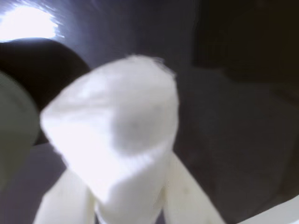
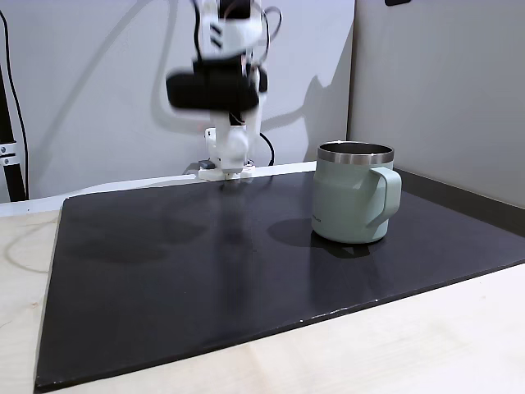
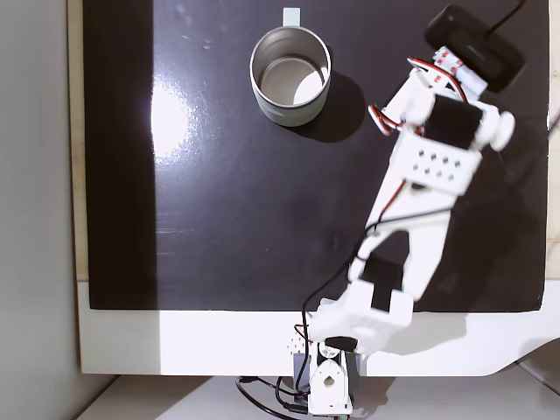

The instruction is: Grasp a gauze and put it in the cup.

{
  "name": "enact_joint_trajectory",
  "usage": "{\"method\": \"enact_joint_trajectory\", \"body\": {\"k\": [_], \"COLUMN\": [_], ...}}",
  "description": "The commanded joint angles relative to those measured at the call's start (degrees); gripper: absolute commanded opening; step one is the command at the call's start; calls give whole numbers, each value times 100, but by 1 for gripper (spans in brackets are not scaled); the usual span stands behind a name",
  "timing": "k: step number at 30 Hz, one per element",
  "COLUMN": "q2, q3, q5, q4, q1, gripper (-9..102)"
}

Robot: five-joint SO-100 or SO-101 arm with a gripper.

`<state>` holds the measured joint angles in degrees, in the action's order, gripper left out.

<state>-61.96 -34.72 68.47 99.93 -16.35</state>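
In the wrist view the white gauze roll [image 1: 117,126] looms large and blurred, clamped between my two white fingers [image 1: 187,196] that rise from the bottom edge. My gripper [image 1: 126,158] is shut on it and held off the mat. The pale sage-green cup [image 1: 14,126] shows at the left edge of that view. In both fixed views the cup [image 2: 353,201] [image 3: 290,77] stands upright on the black mat, its steel rim open and nothing visible inside from above. The raised arm [image 3: 437,157] is off to the right of the cup in the top-down fixed view.
A black mat [image 2: 205,287] covers most of the pale table. The arm's base [image 3: 328,385] is fixed on a white board at the mat's edge. A black wrist camera [image 3: 477,48] rides on the arm. Grey walls stand behind the table.
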Motion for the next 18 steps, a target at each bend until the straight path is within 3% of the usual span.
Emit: {"method": "enact_joint_trajectory", "body": {"k": [1, 7, 18], "q2": [-800, -615, 70], "q3": [62, 712, 1740], "q5": [97, -97, -1547], "q4": [18, 18, 0], "q1": [97, 290, 1257], "gripper": [0, 0, 0]}}
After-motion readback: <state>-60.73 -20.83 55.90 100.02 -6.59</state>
